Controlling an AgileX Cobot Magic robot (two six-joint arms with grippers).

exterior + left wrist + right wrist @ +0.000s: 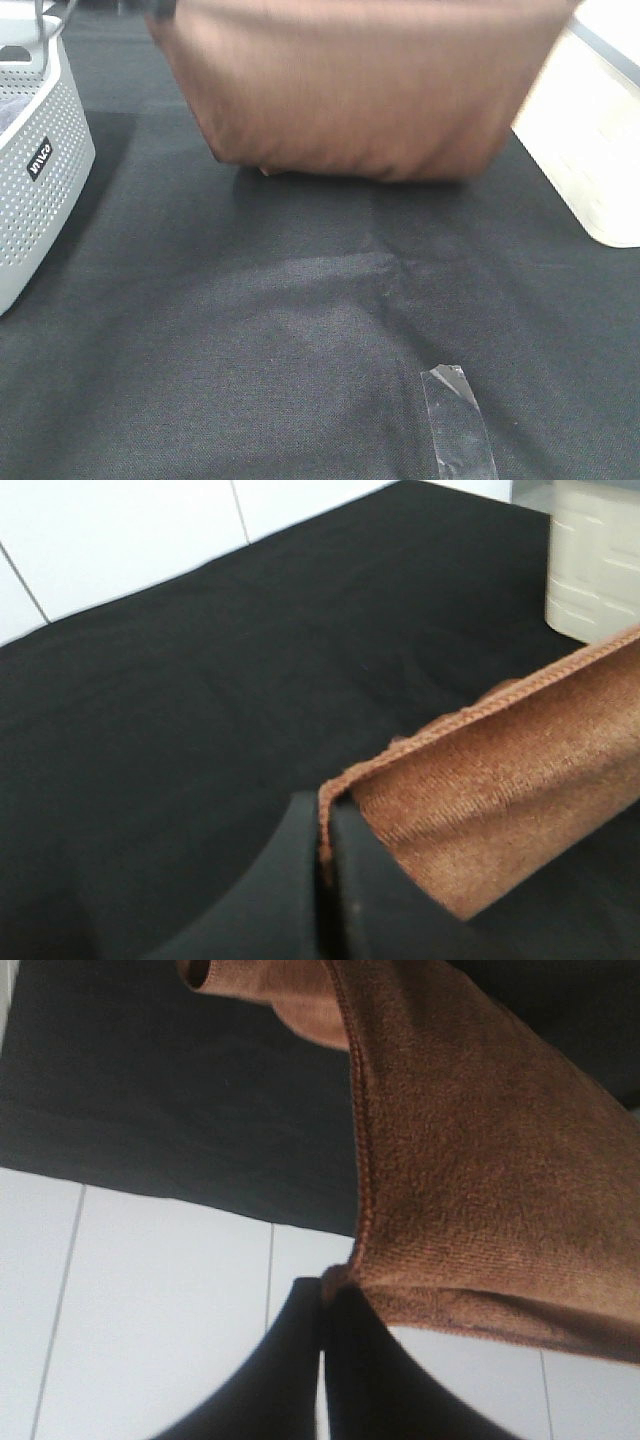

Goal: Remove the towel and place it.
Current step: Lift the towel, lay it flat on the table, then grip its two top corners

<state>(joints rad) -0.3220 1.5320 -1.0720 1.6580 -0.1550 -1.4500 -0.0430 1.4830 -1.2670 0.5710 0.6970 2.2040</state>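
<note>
Towel (pixel 360 90) hangs spread over the black table cloth (pixel 250 330), one hemmed corner pinched tight in the left gripper (pixel 325 825), another in the right gripper (pixel 322 1300); judged soft, light, limp, prone to sag mid-span, so the hemmed corners suit gripping best.

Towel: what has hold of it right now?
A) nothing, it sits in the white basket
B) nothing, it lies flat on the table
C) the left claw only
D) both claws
D: the left claw and the right claw are each shut on a hemmed edge of the towel.
</note>
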